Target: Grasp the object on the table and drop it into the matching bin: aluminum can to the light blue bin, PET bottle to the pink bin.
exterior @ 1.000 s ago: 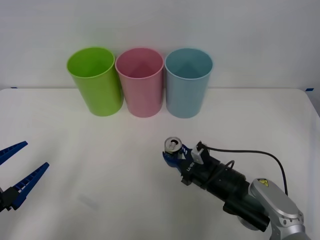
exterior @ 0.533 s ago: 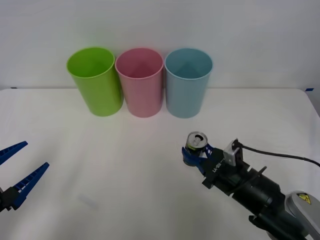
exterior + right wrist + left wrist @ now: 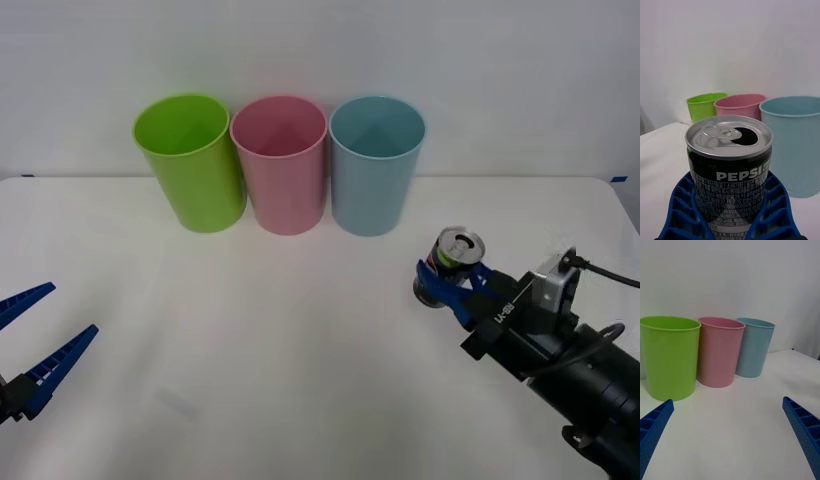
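1. Pepsi aluminium can (image 3: 457, 262), small, silver-topped, dark-labelled, sits upright, clamped in the right tool (image 3: 450, 287) above the white tabletop (image 3: 300, 350), right of the bins.
2. Carry it level over the tall light blue plastic bin (image 3: 377, 165), centre it, then release.
3. Left tool (image 3: 30, 345), fingers apart, waits near left.

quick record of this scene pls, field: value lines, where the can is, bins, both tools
can: aluminum can upright, top opened, held off the table
right tool: right tool shut on the can, to the right of and nearer than the light blue bin
left tool: left tool open, holding nothing, at the table's near left
bins: lime green bin, pink bin, light blue bin, in a row at the far edge
can in bin: not yet
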Available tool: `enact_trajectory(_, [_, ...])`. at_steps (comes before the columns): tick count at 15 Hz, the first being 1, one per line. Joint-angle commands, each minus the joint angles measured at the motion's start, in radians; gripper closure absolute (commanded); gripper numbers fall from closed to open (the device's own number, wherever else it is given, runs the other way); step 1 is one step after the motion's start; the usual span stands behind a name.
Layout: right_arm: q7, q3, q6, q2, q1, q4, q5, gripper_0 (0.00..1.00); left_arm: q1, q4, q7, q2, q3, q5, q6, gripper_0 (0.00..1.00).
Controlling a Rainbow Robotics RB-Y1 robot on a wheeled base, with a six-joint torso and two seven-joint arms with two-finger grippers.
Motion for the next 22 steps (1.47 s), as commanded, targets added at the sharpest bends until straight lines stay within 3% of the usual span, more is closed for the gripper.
enact_trajectory(1, [-0.033, -0.058, 0.012, -0.020, -0.002, -0.053, 0.000, 1.00, 0.000, 0.000, 0.000, 0.000, 0.000, 0.000, 0.000, 0.00])
enact_trajectory(8, [-0.185, -0.092, 0.127, -0.159, -0.127, -0.062, -0.012, 1.00, 0.000, 0.000, 0.000, 0.000, 0.000, 0.000, 0.000, 0.00])
enact_trajectory(12, [-0.225, -0.064, 0.134, -0.193, -0.265, 0.036, -0.009, 1.00, 0.000, 0.000, 0.000, 0.000, 0.000, 0.000, 0.000, 0.00])
enact_trajectory(18, [-0.246, 0.034, 0.134, -0.167, -0.542, 0.287, 0.016, 1.00, 0.000, 0.000, 0.000, 0.000, 0.000, 0.000, 0.000, 0.00])
enact_trajectory(22, [-0.257, 0.060, 0.134, -0.073, -0.691, 0.446, 0.111, 1.00, 0.000, 0.000, 0.000, 0.000, 0.000, 0.000, 0.000, 0.00])
